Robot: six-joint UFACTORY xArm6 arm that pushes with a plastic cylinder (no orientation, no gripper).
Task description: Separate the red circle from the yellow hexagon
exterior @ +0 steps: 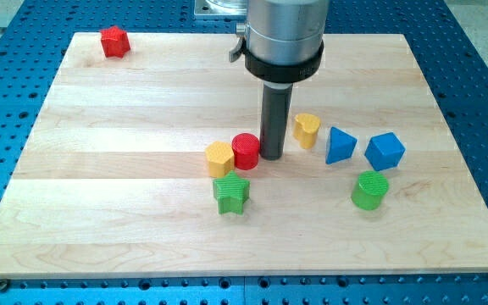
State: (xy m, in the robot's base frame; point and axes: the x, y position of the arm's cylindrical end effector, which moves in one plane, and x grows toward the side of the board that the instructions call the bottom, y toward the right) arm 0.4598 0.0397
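Observation:
The red circle sits near the board's middle, touching the yellow hexagon on its left. My tip stands right beside the red circle, on its right side, touching or nearly touching it. The dark rod rises from there to the grey arm at the view's top.
A green star lies just below the hexagon. A yellow heart, a blue triangle, a blue cube and a green cylinder lie to the right. A red star sits at the wooden board's top left.

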